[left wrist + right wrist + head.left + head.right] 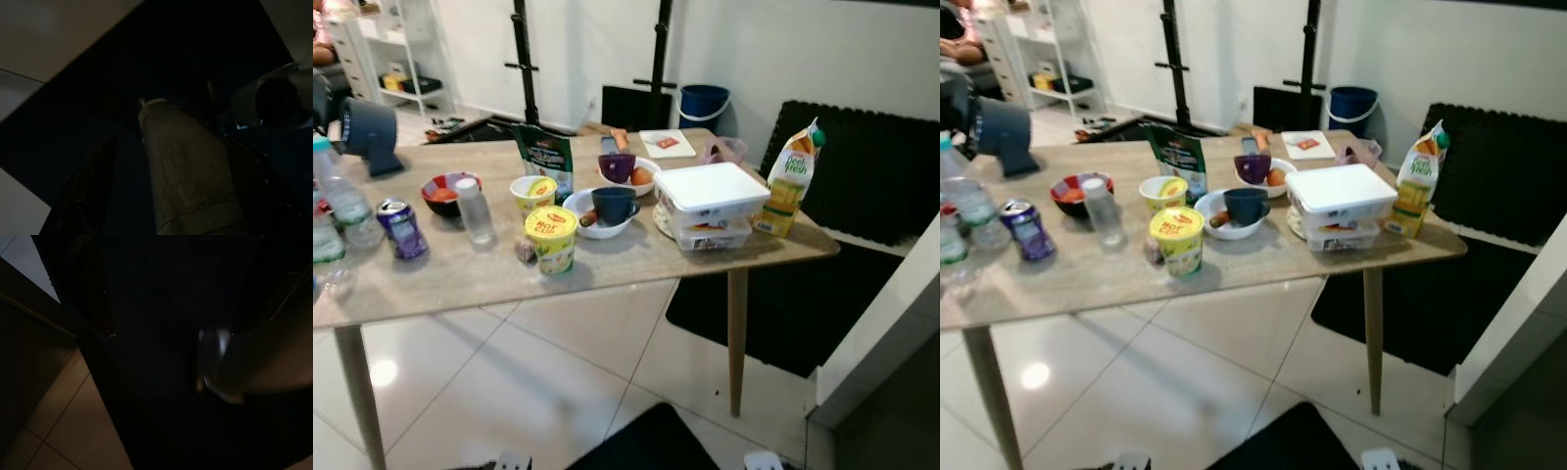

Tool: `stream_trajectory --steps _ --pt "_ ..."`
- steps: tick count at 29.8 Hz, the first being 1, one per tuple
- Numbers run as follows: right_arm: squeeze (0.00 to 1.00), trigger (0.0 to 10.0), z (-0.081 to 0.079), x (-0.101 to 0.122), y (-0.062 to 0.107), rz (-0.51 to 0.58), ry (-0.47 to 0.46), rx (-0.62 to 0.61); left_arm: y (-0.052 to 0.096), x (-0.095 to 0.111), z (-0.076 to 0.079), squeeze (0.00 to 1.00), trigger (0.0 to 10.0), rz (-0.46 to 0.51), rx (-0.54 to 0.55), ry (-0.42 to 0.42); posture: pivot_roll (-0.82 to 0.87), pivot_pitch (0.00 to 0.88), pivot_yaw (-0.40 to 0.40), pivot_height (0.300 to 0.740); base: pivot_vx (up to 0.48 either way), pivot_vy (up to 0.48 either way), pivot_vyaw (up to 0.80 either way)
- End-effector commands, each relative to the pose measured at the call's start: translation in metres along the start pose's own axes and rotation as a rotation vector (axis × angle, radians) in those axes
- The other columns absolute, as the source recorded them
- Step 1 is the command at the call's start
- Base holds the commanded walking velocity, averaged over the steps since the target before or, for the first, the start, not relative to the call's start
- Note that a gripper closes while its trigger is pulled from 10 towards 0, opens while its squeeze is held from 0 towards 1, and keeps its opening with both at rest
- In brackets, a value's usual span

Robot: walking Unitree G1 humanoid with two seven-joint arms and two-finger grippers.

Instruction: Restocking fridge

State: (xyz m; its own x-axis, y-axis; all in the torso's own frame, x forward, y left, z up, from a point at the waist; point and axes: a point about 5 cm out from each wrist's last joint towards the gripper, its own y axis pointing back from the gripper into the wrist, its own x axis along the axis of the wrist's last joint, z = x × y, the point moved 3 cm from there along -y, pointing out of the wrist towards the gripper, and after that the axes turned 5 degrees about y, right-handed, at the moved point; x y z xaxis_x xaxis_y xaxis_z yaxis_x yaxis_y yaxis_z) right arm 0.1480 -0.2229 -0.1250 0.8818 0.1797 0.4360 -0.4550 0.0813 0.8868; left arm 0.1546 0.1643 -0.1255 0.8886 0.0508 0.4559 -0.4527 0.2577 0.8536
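Note:
Groceries stand on a wooden table [460, 279]: an orange juice carton [790, 181] at the right corner, a white lidded container [710, 204] beside it, and a yellow noodle cup [551, 238] near the front edge. A second cup [534, 193], a green bag [546, 157], a purple can [403, 228] and water bottles [340, 196] are also there. My left gripper [171, 139] hangs idle low down, its fingers [93, 186] apart over dark floor. The right arm hangs idle too, and its wrist view is very dark.
A white bowl with a blue cup [607, 211], a purple cup [619, 168] and a red bowl [445, 193] crowd the table's middle. A blue bucket [704, 101] and black mats [862, 176] lie behind and to the right. White tiles [538, 392] lie before the table.

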Motion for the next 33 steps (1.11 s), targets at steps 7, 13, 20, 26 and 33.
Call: stream_trajectory --steps 7,13,20,26,33 --pt "0.0 10.0 0.0034 0.0025 -0.0001 0.005 -0.004 -0.007 0.0007 -0.0058 -0.0006 0.0 10.0 -0.023 0.003 -0.006 -0.07 0.011 0.015 0.74 0.268 0.0 0.0" --pt "0.0 10.0 0.0025 0.0017 0.0 0.003 -0.003 -0.005 0.001 -0.0065 -0.0016 0.0 10.0 -0.025 0.009 -0.006 -0.07 0.012 0.017 0.74 0.223 0.0 0.0" --pt "0.0 10.0 0.0015 0.0014 -0.0001 0.004 -0.002 -0.002 0.0015 -0.0046 -0.0058 0.0 10.0 -0.012 0.043 0.019 -0.07 0.013 0.018 0.74 0.124 0.0 0.0" --pt "0.0 10.0 0.0013 0.0009 0.0 0.002 0.001 0.0 0.0013 -0.0039 -0.0051 0.0 10.0 -0.007 0.037 0.029 -0.07 0.013 0.015 0.74 0.0 0.0 0.0" --pt "0.0 10.0 0.0024 0.0006 0.0002 0.002 0.005 -0.002 0.0009 -0.0056 -0.0026 0.0 10.0 -0.024 0.02 -0.003 -0.07 0.013 0.013 0.74 0.0 -0.247 0.0"
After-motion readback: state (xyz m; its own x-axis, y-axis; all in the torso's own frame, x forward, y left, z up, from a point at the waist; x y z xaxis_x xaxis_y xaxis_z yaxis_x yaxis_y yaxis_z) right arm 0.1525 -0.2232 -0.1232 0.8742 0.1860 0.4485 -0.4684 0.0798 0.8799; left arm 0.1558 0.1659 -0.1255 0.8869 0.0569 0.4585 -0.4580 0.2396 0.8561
